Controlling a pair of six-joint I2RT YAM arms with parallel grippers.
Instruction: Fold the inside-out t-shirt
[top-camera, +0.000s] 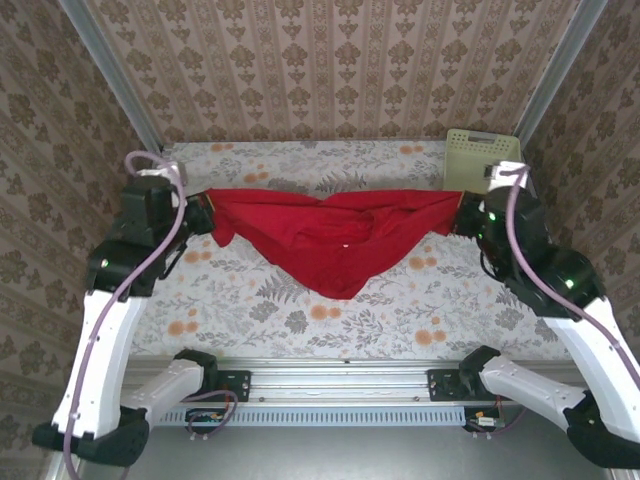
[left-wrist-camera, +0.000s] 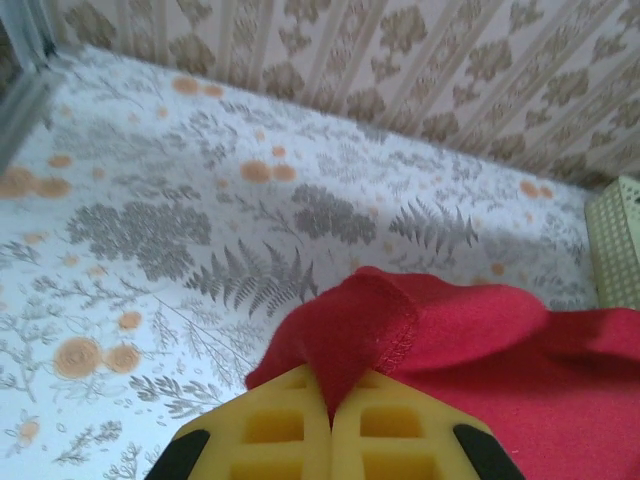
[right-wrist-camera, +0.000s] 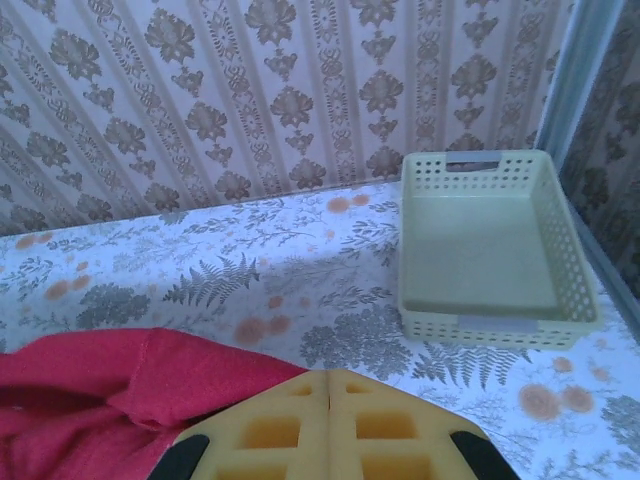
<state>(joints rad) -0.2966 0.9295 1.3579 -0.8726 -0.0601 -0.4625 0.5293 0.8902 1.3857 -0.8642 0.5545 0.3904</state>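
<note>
Above the table (top-camera: 300, 320), the inside-out t-shirt (top-camera: 330, 240) is hanging stretched between both arms, its long axis running left to right. The left gripper (top-camera: 203, 215) and right gripper (top-camera: 462, 212) are each pinching one end, jaws closed.

Plain bright red t-shirt (top-camera: 335, 240), stretched wide left to right, top edge taut, lower cloth drooping to a point

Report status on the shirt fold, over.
Left gripper shut on t-shirt, one end. Right gripper shut on opposite end. Cloth stretched between them, middle sagging. Basket far right, not in the way.
</note>
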